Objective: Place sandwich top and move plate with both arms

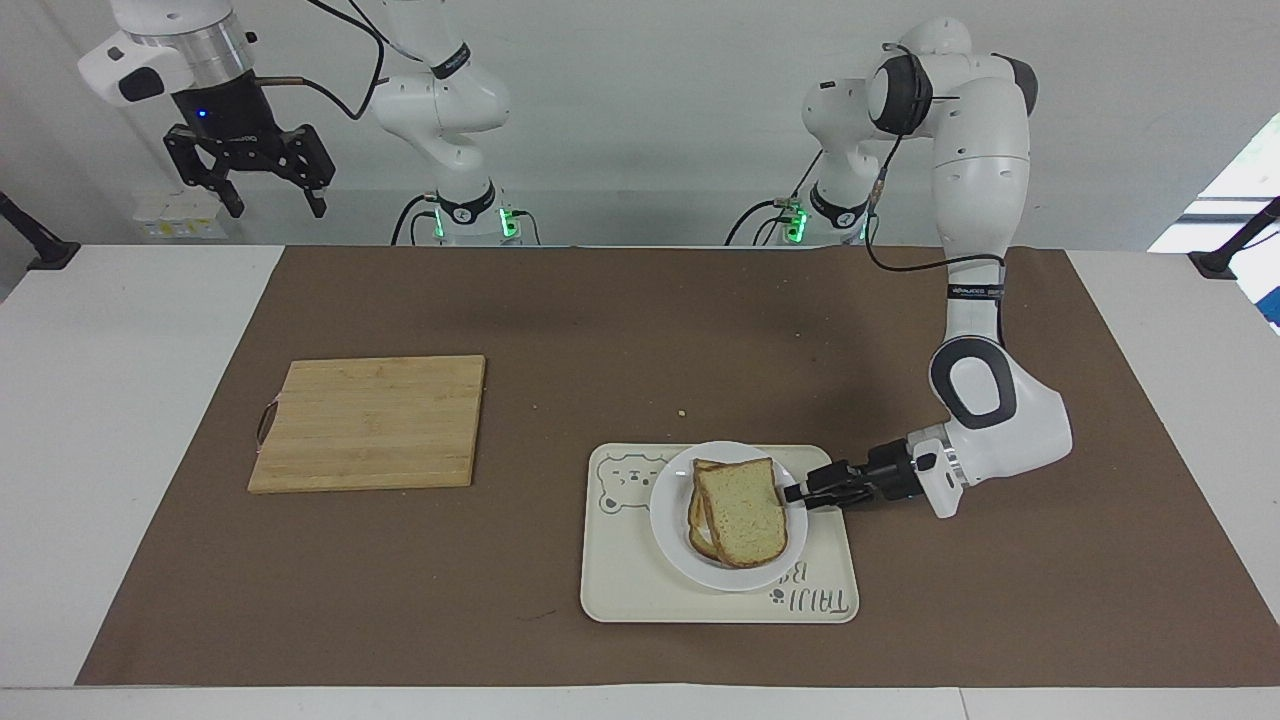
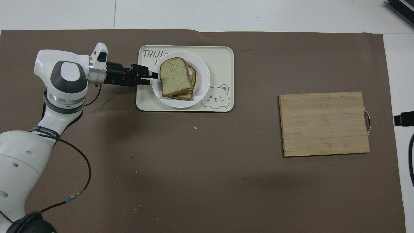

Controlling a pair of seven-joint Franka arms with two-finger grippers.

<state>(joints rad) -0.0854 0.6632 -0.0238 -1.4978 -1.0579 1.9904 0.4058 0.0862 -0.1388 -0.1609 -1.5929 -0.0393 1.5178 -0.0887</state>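
i see a white table [image 1: 120, 420] against a pale wall, most of it under a brown mat [image 2: 194, 168]. the left arm [image 1: 985, 300] reaches down low toward the tray; the right arm [image 1: 430, 90] waits raised by its base. a board [image 1: 370, 422] lies on the mat toward the right arm's end, well apart from everything else. the tray [image 1: 640, 590], cream with a bear drawing, lies farther from the robots than the board, toward the left arm's end. the plate [image 1: 672, 540] sits on the tray, covering part of its lettering. on the plate the sandwich top [image 1: 745, 510] lies over a lower slice [image 2: 191, 77], a little askew, so the lower crust shows at one edge. the left gripper [image 2: 152, 77] lies level at the plate's rim on the side toward the left arm's end, its fingers [image 2: 154, 75] parted in the overhead view, one over the rim; i cannot tell if it touches. the right gripper [image 1: 265, 195] hangs released, fingers spread, high over the table edge at the right arm's end. a few crumbs [image 2: 195, 127] dot the mat nearer to the robots than the tray.
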